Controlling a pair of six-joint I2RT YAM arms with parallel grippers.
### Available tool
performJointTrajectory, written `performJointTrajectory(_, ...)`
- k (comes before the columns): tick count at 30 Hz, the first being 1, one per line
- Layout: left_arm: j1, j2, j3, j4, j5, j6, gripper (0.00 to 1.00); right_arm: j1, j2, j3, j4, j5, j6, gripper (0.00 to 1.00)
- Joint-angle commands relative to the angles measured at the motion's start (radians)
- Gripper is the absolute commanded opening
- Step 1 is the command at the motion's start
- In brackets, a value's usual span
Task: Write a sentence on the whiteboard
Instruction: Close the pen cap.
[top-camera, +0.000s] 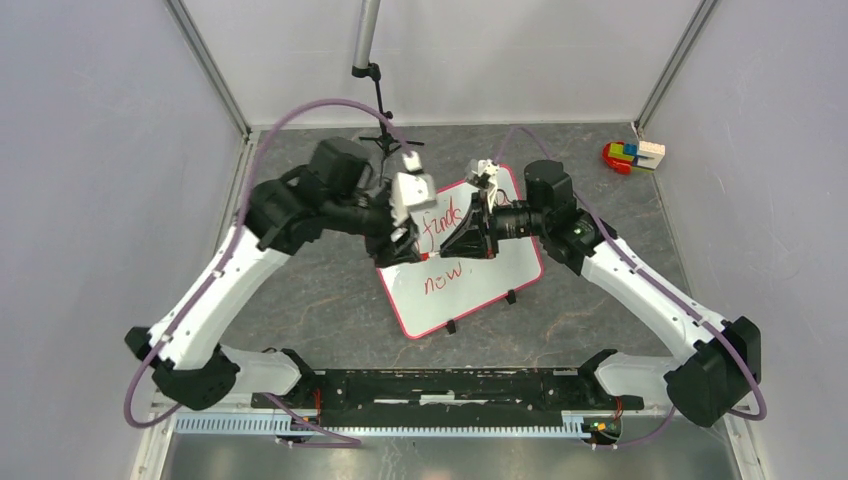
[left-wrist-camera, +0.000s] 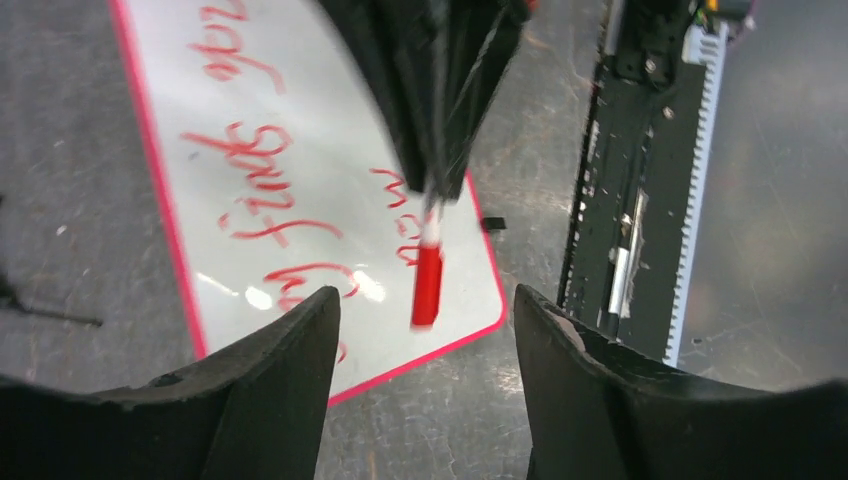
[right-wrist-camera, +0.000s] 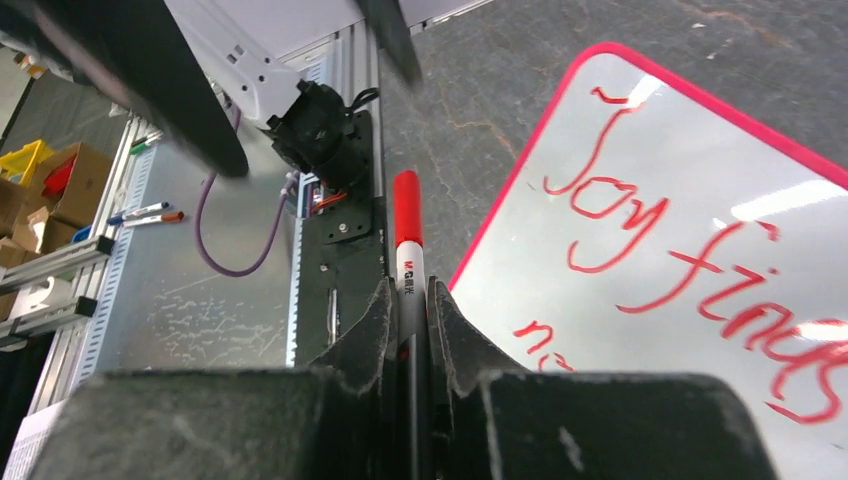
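Observation:
The whiteboard (top-camera: 480, 285) lies flat on the table, with a red-pink frame and black clip feet on its near edge. The sentence (right-wrist-camera: 610, 200) is red cursive; I read "Joy finds" above "now" (top-camera: 445, 280). My right gripper (right-wrist-camera: 408, 290) is shut on a white marker with a red end (right-wrist-camera: 407, 225) and hovers over the board's upper part (top-camera: 450, 243). My left gripper (top-camera: 398, 250) is open and empty at the board's left edge, facing the right gripper. In the left wrist view the marker's red end (left-wrist-camera: 427, 285) hangs beyond the open left gripper (left-wrist-camera: 425, 300), over the board (left-wrist-camera: 300, 130).
A black mounting rail (top-camera: 450, 385) runs along the near edge. Coloured toy blocks (top-camera: 632, 155) sit at the back right. A thin black stand (top-camera: 380, 110) rises behind the board. Grey walls close in the sides and back.

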Motion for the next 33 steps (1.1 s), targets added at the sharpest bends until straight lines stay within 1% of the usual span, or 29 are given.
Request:
performJointTrajectory(1,0.206,-0.089,-0.026,0.035,0.208,-0.023,0.73,-0.032,-0.035,0.053,0.03,-0.036,-0.018,0.0)
performJointTrajectory(2,0.236,-0.095,-0.039,0.018,0.244,-0.012,0.75,-0.033,-0.037,0.055,0.03,-0.043,-0.018,0.0)
performJointTrajectory(3,0.243,-0.097,-0.053,0.001,0.245,-0.002,0.76,-0.033,-0.04,0.056,0.03,-0.052,-0.017,0.0)
performJointTrajectory(8,0.241,-0.085,-0.133,0.001,0.304,-0.038,0.77,-0.028,-0.046,0.059,0.06,-0.097,0.001,0.0)
performJointTrajectory(12,0.23,-0.046,-0.157,-0.001,0.329,-0.057,0.74,-0.018,-0.045,0.072,0.069,-0.101,0.008,0.0)
performJointTrajectory(15,0.187,-0.027,-0.17,-0.001,0.319,-0.057,0.71,-0.01,-0.039,0.078,0.068,-0.099,0.008,0.0)
performJointTrajectory(17,0.172,-0.012,-0.174,-0.002,0.324,-0.059,0.68,-0.001,-0.036,0.08,0.066,-0.098,0.007,0.0)
performJointTrajectory(18,0.167,-0.005,-0.174,0.003,0.325,-0.065,0.65,0.002,-0.034,0.08,0.066,-0.098,0.006,0.0)
performJointTrajectory(20,0.164,0.002,-0.178,0.015,0.339,-0.078,0.55,0.009,-0.034,0.082,0.063,-0.096,0.004,0.0)
performJointTrajectory(24,0.161,-0.004,-0.186,0.076,0.388,-0.126,0.25,0.017,-0.031,0.08,0.056,-0.09,-0.006,0.0)
performJointTrajectory(26,0.154,-0.009,-0.189,0.119,0.413,-0.161,0.14,0.022,-0.028,0.08,0.056,-0.086,-0.008,0.0)
performJointTrajectory(29,0.128,0.0,-0.175,0.151,0.427,-0.199,0.04,0.034,-0.024,0.081,0.056,-0.082,-0.008,0.0)
performJointTrajectory(30,0.121,0.007,-0.172,0.161,0.43,-0.211,0.03,0.039,-0.02,0.083,0.056,-0.079,-0.009,0.0)
performJointTrajectory(33,0.118,0.03,-0.165,0.196,0.452,-0.247,0.02,0.057,-0.012,0.088,0.059,-0.073,-0.008,0.0)
